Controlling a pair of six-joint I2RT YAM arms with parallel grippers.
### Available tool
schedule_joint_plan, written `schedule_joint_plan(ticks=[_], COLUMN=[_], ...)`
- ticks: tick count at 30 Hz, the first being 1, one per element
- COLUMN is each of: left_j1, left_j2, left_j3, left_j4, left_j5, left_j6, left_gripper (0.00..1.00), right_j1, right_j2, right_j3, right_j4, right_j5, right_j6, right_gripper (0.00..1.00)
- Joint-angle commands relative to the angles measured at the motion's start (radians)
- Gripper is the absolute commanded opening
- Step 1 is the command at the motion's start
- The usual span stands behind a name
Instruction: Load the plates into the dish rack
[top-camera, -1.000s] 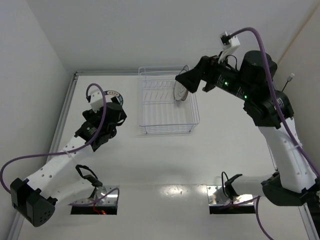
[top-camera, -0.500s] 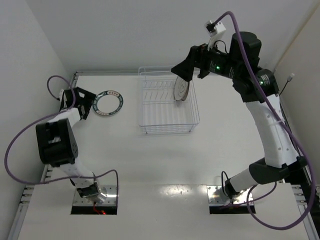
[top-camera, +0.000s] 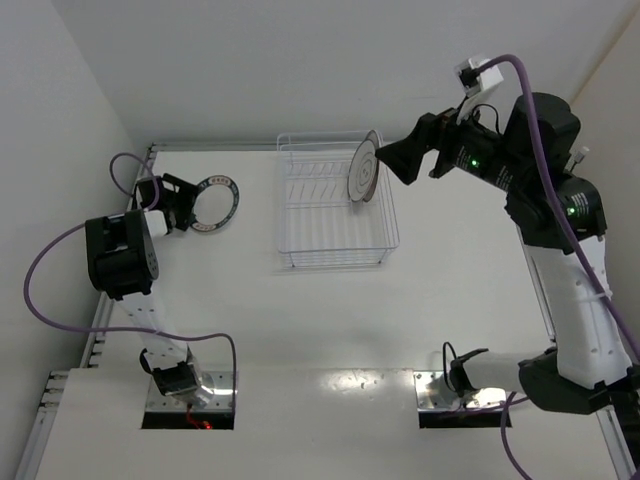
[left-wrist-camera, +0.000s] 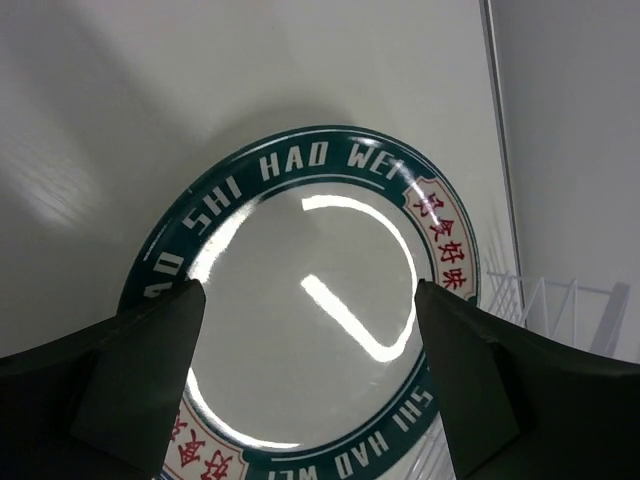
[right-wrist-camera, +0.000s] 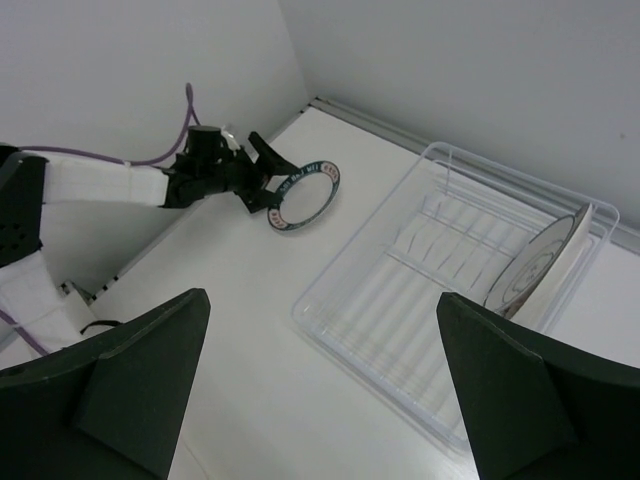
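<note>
Left gripper (left-wrist-camera: 310, 290) was seen with its dark fingers (left-wrist-camera: 150, 380) spread wide apart, nothing clamped, poised over the dark-rimmed plate (left-wrist-camera: 300, 330); one finger sat over each side of the rim, and contact could not be told. That plate (top-camera: 212, 203) was tipped up at an angle on the white table (top-camera: 300, 320) at the far left, well apart from the dish rack (top-camera: 330, 255) and outside it. Round shape and a glossy white centre were noted, plus a dark green band with white block lettering and pale panels of red characters. Right gripper (right-wrist-camera: 322, 298) was held high in the air with fingers likewise wide apart and nothing between them, near the right far corner of the rack (right-wrist-camera: 345, 345). The rack was recorded as a rectangular basket of thin white wire with a row of upright prongs (right-wrist-camera: 440, 240) across its floor. One plate (top-camera: 362, 168) was stood on edge at the rack's right end, tilted against the wall; it was round, with a white middle and a grey patterned rim. Whether a second plate stood behind it could not be told. The rest of the prongs were left unfilled. A smooth, slightly shiny table surface was noted, and a purple cable (top-camera: 50, 260) was looped off the left arm.
</note>
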Motion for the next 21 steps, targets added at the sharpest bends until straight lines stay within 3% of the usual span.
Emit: schedule_joint_plan(ticks=[1,5,12,16,21], left_j1=[0.02,0.03,0.03,0.042,0.105], left_j2=[0.002,0.051,0.042,-0.043,-0.065], left_j3=[0.005,0.126,0.157,0.125,0.077], left_j4=[-0.039,-0.1,-0.022,-0.01,-0.001], left_j5=[-0.039,-0.002,0.059,0.007,0.039], left_j6=[0.024,0.081,0.049,0.049,0.038], left_gripper=[0.85,0.86,0.86,0.87,0.88], right_j1=[-0.016,-0.025,-0.057,-0.067,-0.086], right_j2=[0.015,0.079,0.153,0.142,0.119], right_j3=[-0.036,0.005,0.016,-0.022,-0.085], right_j4=[0.041,0.051,0.081,0.104,0.104], right_j5=[0.032,0.01,-0.121,-0.142,-0.153], right_j6=[-0.011,-0.011,-0.002,-0.002,-0.002], right_gripper=[0.95,0.96,0.96,0.96,0.96])
